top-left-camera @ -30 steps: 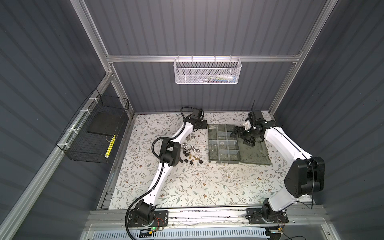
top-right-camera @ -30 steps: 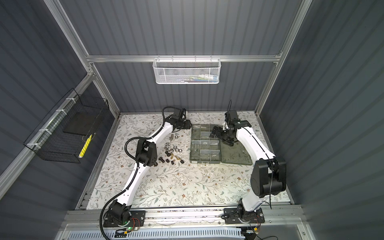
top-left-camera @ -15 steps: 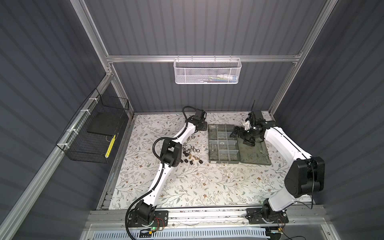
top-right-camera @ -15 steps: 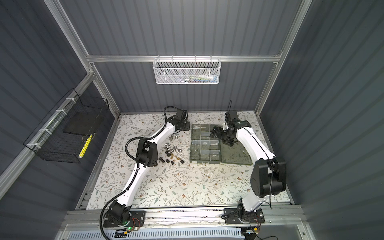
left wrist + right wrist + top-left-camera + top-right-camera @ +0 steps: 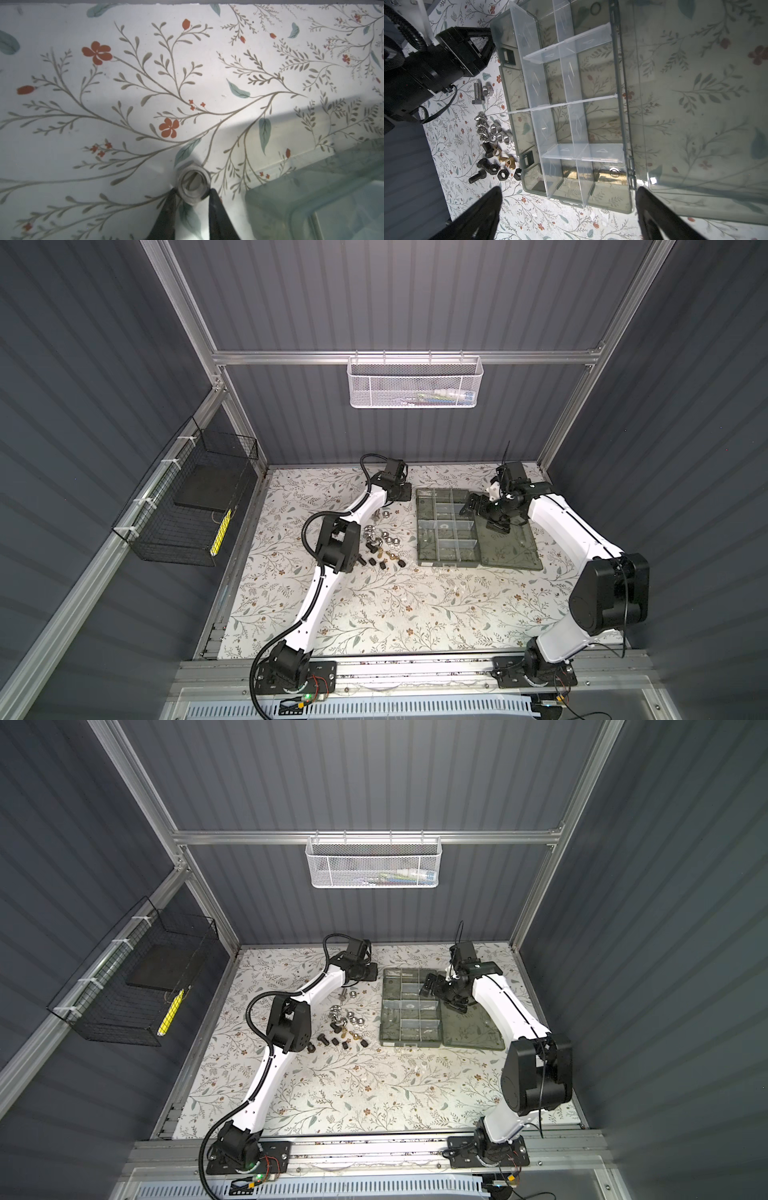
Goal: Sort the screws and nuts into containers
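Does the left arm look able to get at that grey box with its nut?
Probably yes: the left gripper, shut on a silver nut, is beside the organiser box, whose lid lies open.

Gleams as smooth silver metal: nut [image 5: 194,182]. Looks matt black: screws [image 5: 483,163]. Shows glossy, smoky translucent plastic: box [image 5: 625,124]; clear plastic: dividers [image 5: 542,124]. Looks matt, flower-printed: table [image 5: 124,87].

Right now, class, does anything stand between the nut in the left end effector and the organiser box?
Nothing visible does. Only floral mat lies between the silver nut and the organiser box, whose lid lies open.
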### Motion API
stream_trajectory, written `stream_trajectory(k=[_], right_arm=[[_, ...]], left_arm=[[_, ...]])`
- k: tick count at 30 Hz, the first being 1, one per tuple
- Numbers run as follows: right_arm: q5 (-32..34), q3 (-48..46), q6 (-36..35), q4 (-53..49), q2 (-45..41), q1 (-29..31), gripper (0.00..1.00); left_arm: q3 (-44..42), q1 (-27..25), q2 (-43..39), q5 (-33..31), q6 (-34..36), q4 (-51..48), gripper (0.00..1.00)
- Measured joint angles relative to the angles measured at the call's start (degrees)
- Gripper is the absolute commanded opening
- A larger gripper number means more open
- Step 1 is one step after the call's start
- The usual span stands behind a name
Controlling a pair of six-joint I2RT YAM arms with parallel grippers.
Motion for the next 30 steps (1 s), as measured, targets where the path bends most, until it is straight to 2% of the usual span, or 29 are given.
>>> stream_trajectory(k=[3,7,19,30], right_arm=[[-0.2,0.0,0.3,0.2,0.0,0.0,0.99],[-0.9,-0.2,1.0,0.4,0.0,0.0,0.99],[-1.3,-0.2,3.5,3.0,1.6,0.1,0.99],[-1.2,-0.2,5.8,5.4,2.6,0.1,0.99]], left_arm=[[-4.9,1.4,-2.4,2.7,-2.8,2.5,0.07],[-6.4,2.7,-3.3,5.7,-4.7,2.9,0.06],[-15.8,4.7,-10.0,8.7,-7.6,-1.6,0.04],[-17.4,4.6,-12.7,9.1,-7.8,-3.6,0.16]])
